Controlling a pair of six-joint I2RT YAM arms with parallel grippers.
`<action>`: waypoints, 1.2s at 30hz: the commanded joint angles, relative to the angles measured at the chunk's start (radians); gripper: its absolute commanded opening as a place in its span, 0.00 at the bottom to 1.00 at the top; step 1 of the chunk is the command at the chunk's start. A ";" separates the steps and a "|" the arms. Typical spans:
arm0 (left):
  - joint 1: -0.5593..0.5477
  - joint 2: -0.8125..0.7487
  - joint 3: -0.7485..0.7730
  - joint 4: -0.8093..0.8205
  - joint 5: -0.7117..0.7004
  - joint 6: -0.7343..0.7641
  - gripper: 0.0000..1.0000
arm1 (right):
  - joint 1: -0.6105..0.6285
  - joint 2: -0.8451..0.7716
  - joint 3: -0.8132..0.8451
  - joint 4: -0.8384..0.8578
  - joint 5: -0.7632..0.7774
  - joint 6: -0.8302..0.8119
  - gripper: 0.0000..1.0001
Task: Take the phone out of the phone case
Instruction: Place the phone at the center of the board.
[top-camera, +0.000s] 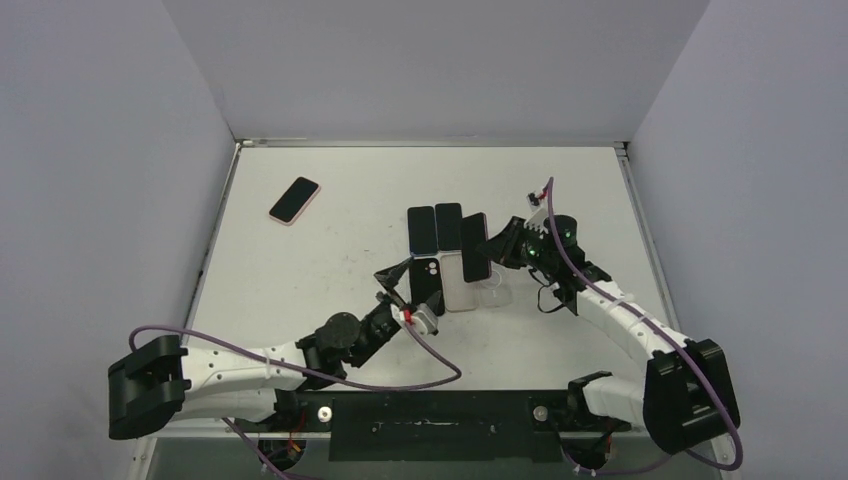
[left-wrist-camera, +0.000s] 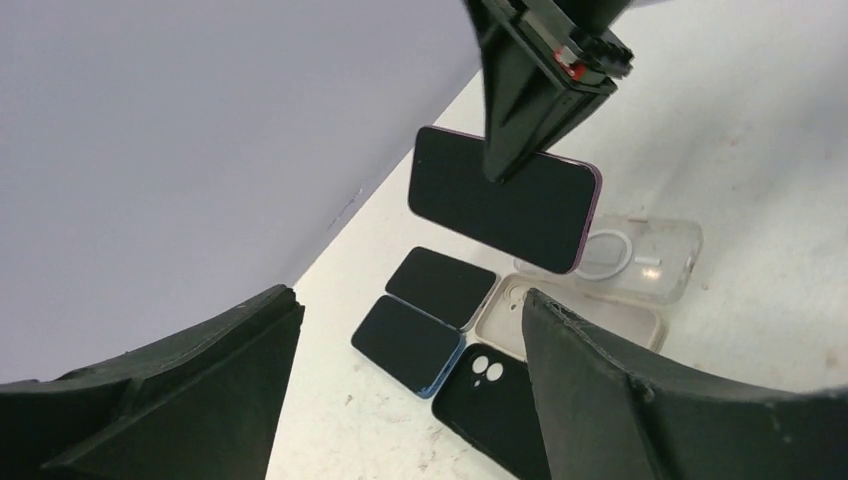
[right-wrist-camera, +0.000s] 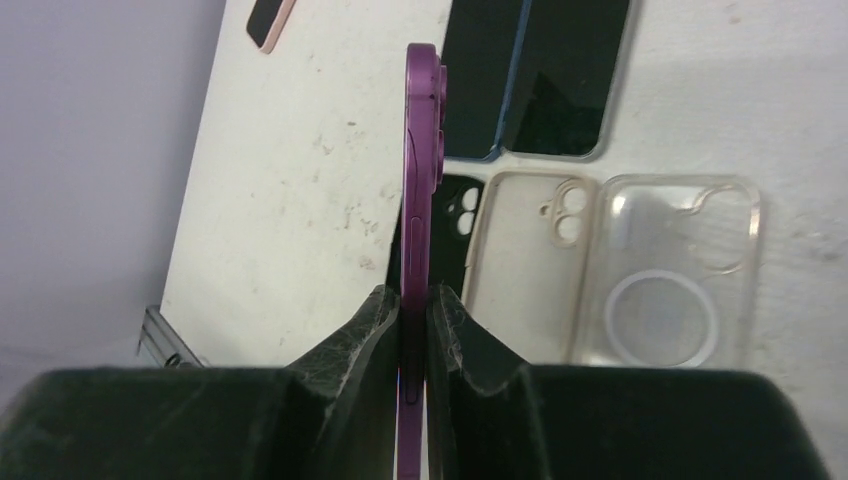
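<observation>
Item under inspection: the purple phone (right-wrist-camera: 418, 200). I find it bare, with no case on it, held edge-on off the table (top-camera: 300, 290). It sits above the row of cases, touching none of them.

The right gripper (right-wrist-camera: 413, 300) is clamped on one of the phone's long edges, one finger pressed flat against each face. From the left wrist view, the phone hangs with its dark screen facing that camera.

Below it, three empty cases lie side by side, inner faces up: a clear case (right-wrist-camera: 680, 270) with a white ring, a beige case (right-wrist-camera: 520, 270), and a black case (right-wrist-camera: 458, 215).

Just beyond the cases, two more phones lie flat, touching along their long edges: a blue-edged phone (right-wrist-camera: 480, 80) and a dark phone (right-wrist-camera: 570, 80).

The left gripper (left-wrist-camera: 410, 310) has its fingers spread wide and grips nothing. It hovers near the black case.

A pink phone (top-camera: 295, 200) lies well apart, toward the far left of the table.
</observation>
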 joint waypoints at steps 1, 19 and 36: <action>0.065 -0.094 0.064 -0.108 -0.038 -0.325 0.82 | -0.161 0.087 0.101 0.114 -0.203 -0.157 0.00; 0.449 -0.164 0.063 -0.412 0.104 -1.026 0.97 | -0.298 0.628 0.399 0.238 -0.330 -0.137 0.00; 0.461 -0.194 0.032 -0.397 0.049 -1.008 0.97 | -0.285 0.909 0.570 0.286 -0.415 -0.026 0.00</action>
